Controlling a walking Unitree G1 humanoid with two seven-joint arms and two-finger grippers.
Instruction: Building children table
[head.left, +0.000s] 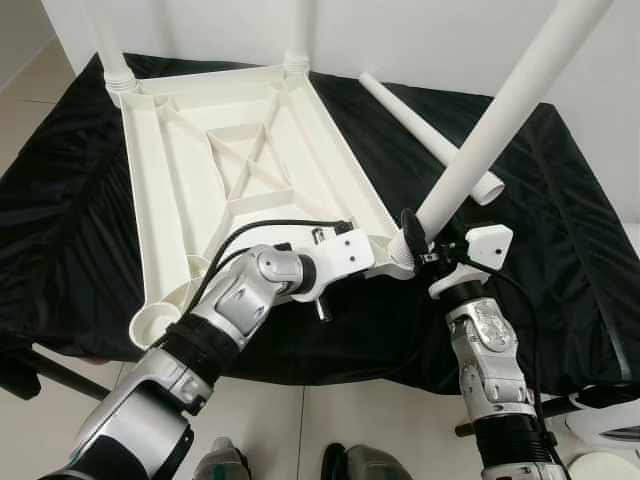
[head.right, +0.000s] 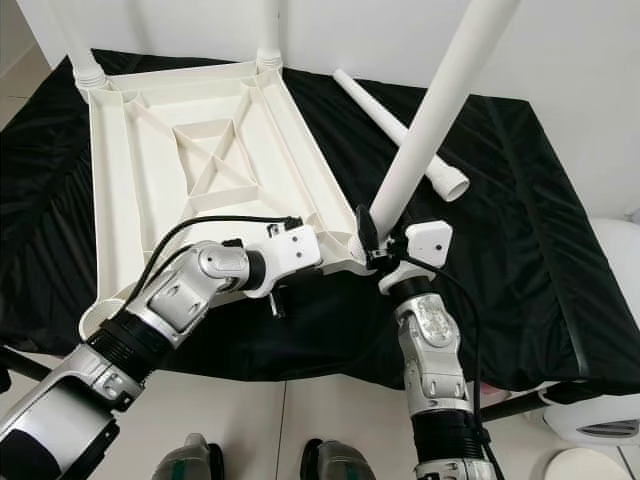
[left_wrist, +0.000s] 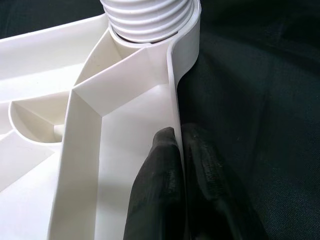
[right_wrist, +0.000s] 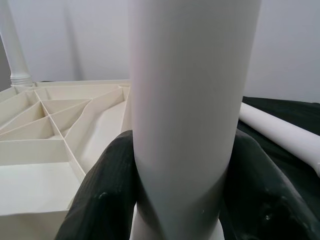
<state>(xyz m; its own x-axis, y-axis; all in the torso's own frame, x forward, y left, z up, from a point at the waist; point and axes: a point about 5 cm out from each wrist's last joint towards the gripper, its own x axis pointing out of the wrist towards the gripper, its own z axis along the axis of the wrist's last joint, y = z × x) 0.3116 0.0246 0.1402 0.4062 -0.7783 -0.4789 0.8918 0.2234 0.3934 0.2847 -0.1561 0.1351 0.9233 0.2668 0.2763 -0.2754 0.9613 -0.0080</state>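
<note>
The white table top (head.left: 178, 190) lies upside down on a black cloth, ribs facing up. Two white legs (head.left: 118, 62) stand in its far corner sockets. My left gripper (left_wrist: 178, 136) is shut on the rim wall beside the near right corner socket, one finger on each side of the wall. At that corner my right gripper (head.left: 422, 246) is shut on a third leg (head.left: 500, 105), whose threaded end sits at the socket. This leg leans up and to the right. A loose fourth leg (head.left: 425, 128) lies on the cloth at the back right. The near left socket (head.left: 151, 322) holds nothing.
The black cloth (head.left: 565, 210) covers a low platform and hangs over its front edge. A white wall stands right behind it. Tiled floor and my feet (head.left: 350, 462) are in front. A white rounded object (head.left: 612, 425) sits on the floor at the lower right.
</note>
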